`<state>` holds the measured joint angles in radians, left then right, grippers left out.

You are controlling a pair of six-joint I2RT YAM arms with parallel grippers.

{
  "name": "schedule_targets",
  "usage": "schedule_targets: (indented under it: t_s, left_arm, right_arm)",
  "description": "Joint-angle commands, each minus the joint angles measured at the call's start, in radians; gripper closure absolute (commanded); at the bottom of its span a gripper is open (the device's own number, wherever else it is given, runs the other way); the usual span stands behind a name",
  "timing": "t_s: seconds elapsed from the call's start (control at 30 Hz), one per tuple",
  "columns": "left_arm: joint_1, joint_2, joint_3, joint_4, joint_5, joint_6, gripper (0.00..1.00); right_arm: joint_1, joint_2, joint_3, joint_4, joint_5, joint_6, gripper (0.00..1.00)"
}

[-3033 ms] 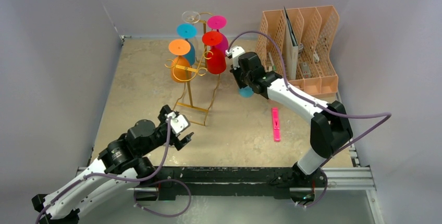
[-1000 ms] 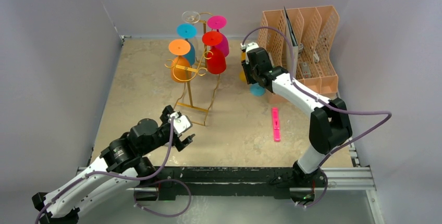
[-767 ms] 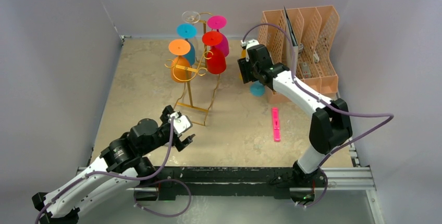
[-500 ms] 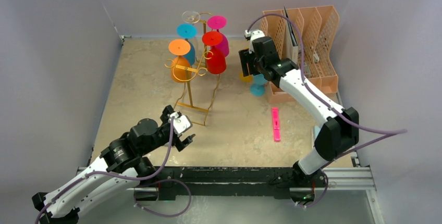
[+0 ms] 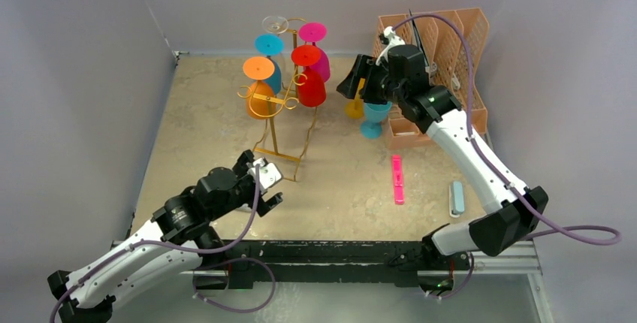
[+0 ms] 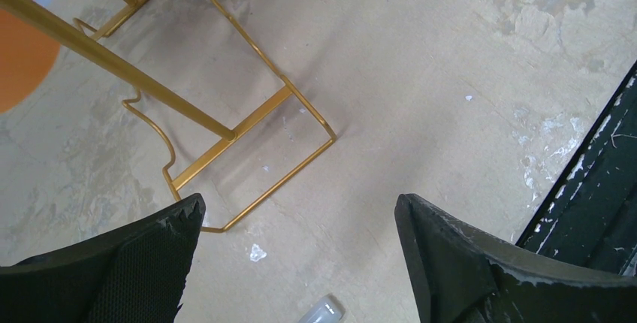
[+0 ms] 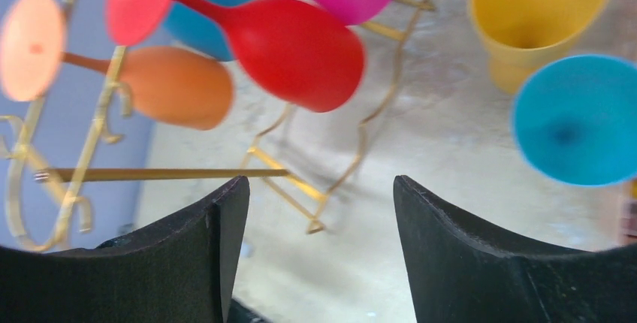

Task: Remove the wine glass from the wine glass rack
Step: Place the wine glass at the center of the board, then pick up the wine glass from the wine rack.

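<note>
The gold wine glass rack (image 5: 283, 124) stands at the back centre of the table. Orange (image 5: 261, 99), blue (image 5: 271, 67), red (image 5: 311, 86) and magenta (image 5: 320, 58) wine glasses hang from it upside down, and a clear one (image 5: 275, 22) sits at the top. A yellow glass (image 5: 354, 107) and a teal glass (image 5: 373, 118) stand upright on the table right of the rack. My right gripper (image 5: 349, 86) hovers open above them, holding nothing, facing the red glass (image 7: 289, 49). My left gripper (image 5: 267, 188) is open and empty over the rack's wire base (image 6: 248, 116).
A peach perforated file organiser (image 5: 443, 75) stands at the back right, just behind the two standing glasses. A pink stick (image 5: 397, 179) and a grey-blue bar (image 5: 456, 197) lie on the table's right half. A small clear object (image 6: 319, 312) lies under my left gripper.
My right gripper carried the teal glass rightward, set it beside the yellow one, opened and lifted away. The left arm barely moved.
</note>
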<state>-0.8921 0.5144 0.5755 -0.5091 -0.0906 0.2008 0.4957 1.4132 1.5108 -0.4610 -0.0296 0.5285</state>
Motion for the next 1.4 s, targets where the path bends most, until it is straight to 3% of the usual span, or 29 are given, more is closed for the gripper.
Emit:
schedule_targets:
  t_s: [0.0,0.2,0.53,0.7,0.93,1.1,1.27,1.37]
  left_arm:
    - [0.004,-0.022,0.016,0.031,-0.031,-0.003,0.04]
    - [0.004,-0.014,0.017,0.033,-0.038,-0.009,0.04]
    - [0.004,-0.007,0.018,0.026,-0.019,0.000,0.03]
    - [0.003,-0.015,0.019,0.033,-0.018,-0.007,0.03]
    - [0.004,-0.043,0.005,0.057,-0.036,-0.022,0.03]
    - [0.003,-0.043,0.007,0.051,-0.035,-0.021,0.03]
    - [0.004,-0.041,0.008,0.048,-0.033,-0.020,0.03]
    - [0.004,-0.040,0.007,0.047,-0.034,-0.018,0.03]
  right_arm:
    - [-0.012,-0.019,0.019,0.104,-0.192,0.231,0.27]
    - [-0.090,0.093,0.100,0.176,-0.416,0.480,0.36]
    - [-0.092,0.235,0.255,0.213,-0.483,0.549,0.35]
    - [-0.092,0.309,0.316,0.254,-0.492,0.585,0.57]
    - [-0.092,0.338,0.305,0.251,-0.430,0.603,0.51]
    - [-0.092,0.407,0.377,0.262,-0.494,0.609,0.64]
    - [-0.092,0.444,0.408,0.270,-0.525,0.613,0.69]
    - [-0.092,0.448,0.408,0.284,-0.536,0.634,0.83]
